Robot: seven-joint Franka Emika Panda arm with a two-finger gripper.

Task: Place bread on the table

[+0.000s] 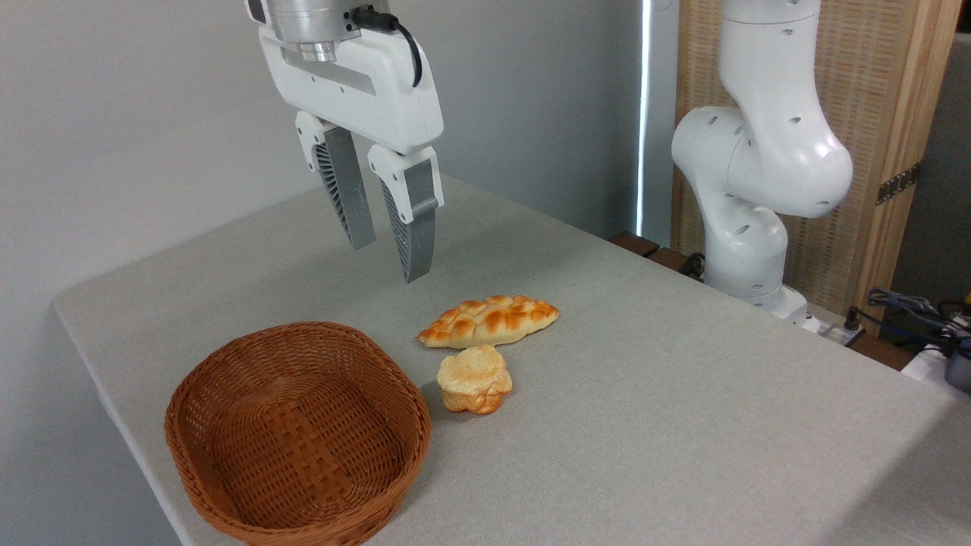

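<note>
Bread (489, 320) lies flat on the grey worktop (683, 394), near its middle. Leftmost, a wicker basket (297, 436) sits by the front-left edge; a muffin-shaped bun (475, 378) stands between them, seemingly just apart from the loaf. Overhead, the jaws (388, 254) hang parted, holding nothing.

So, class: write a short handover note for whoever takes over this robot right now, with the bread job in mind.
Gripper: open, empty, hanging above the table, clear of everything.
Bread: lying flat on the table, right of the basket, just behind the small bun.
Basket: empty.
Done: bread looks to be out on the table.
Left: apparently nothing but to back the arm away.
</note>
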